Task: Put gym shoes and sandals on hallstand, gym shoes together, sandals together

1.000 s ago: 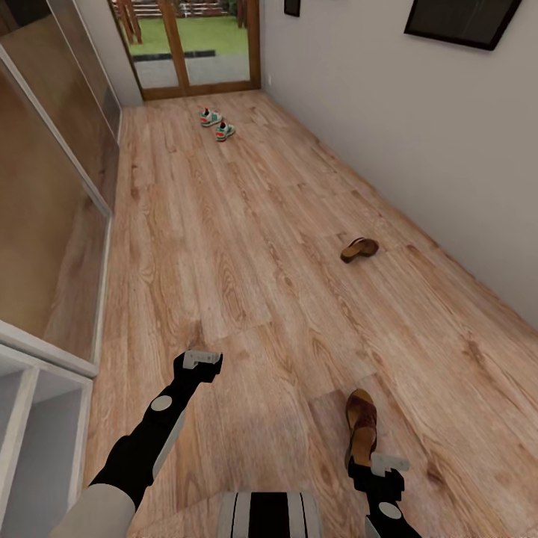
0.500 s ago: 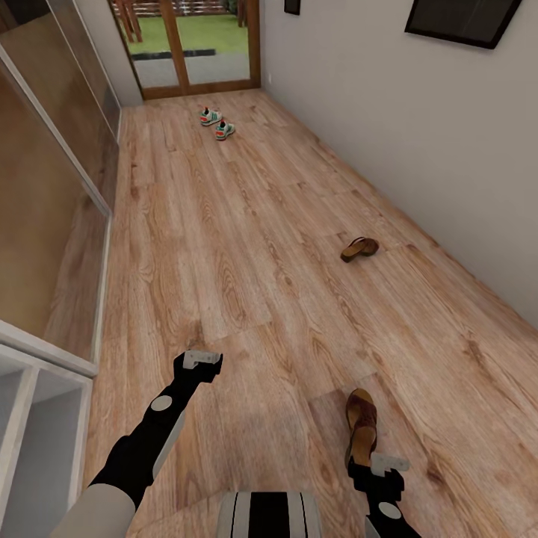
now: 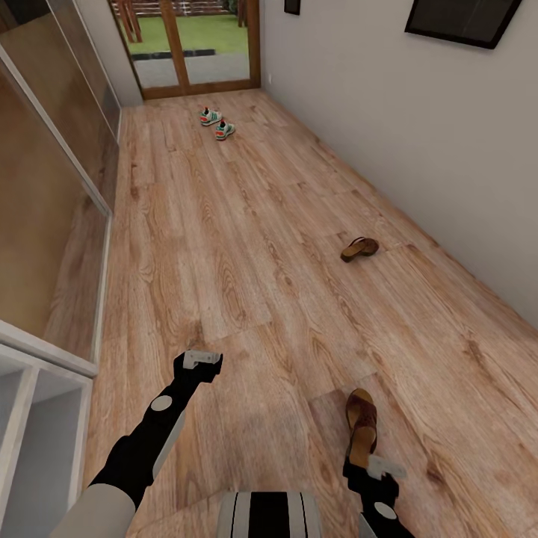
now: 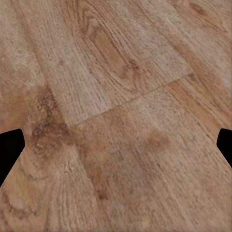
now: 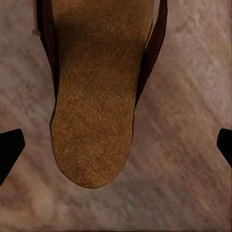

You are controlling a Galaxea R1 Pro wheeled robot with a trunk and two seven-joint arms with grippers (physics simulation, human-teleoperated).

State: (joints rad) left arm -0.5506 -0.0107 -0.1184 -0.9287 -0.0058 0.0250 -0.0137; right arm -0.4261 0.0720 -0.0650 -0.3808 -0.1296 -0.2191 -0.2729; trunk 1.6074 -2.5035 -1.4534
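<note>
Two gym shoes (image 3: 210, 116) (image 3: 223, 131) lie side by side on the corridor floor (image 3: 246, 246) far ahead, near the glass door. One brown sandal (image 3: 359, 249) rests mid-corridor toward the right wall. The other sandal (image 3: 362, 424) lies close in front of me, and its tan insole (image 5: 92, 111) shows large in the right wrist view. My right gripper (image 3: 377, 471) hovers just above that sandal's heel, open (image 5: 116, 147), its fingertips (image 5: 9, 150) wide on either side and not touching it. Over bare planks, my left gripper (image 3: 202, 359) (image 4: 116, 147) is open and holds nothing.
A white shelf unit (image 3: 30, 418) stands at the lower left, with a long glass-fronted cabinet (image 3: 52, 224) along the left wall behind it. The plain right wall (image 3: 418, 134) carries a dark frame (image 3: 459, 19). Glass doors (image 3: 190, 45) close the far end.
My right gripper has shifted slightly left and lower, closer over the near sandal's heel. The left arm and all the shoes have stayed put.
</note>
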